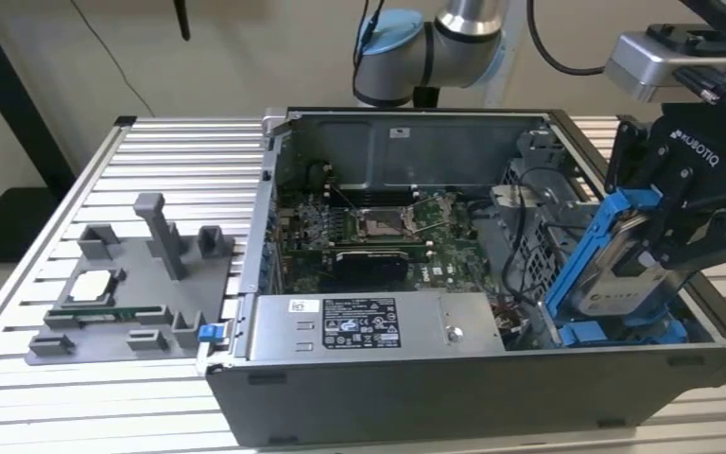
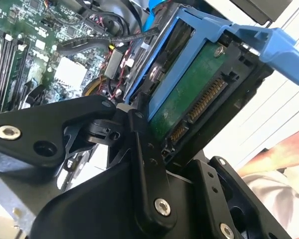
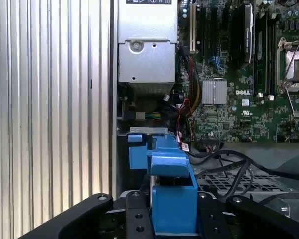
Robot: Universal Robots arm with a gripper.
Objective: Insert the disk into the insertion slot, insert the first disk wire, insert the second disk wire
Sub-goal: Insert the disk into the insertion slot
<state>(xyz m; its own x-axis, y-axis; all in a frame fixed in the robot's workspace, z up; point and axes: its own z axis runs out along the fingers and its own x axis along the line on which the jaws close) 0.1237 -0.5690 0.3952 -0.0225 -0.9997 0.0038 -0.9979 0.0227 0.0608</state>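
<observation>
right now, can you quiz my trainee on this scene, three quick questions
1. True or false: the gripper is open and holds nothing.
2. The disk is: A lying flat and loose; B held tilted by the gripper; C standing upright on its own.
3. Fill in: in the exterior view, the disk is at the case's ___ end (that view's left or right).
Key: 1 false; 2 B; 3 right.

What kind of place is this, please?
Probably a robotics lab bench for computer assembly: an open computer case lies on a slatted metal table, a robot gripper holds the disk at one end of it, and a grey parts fixture stands beside.
</observation>
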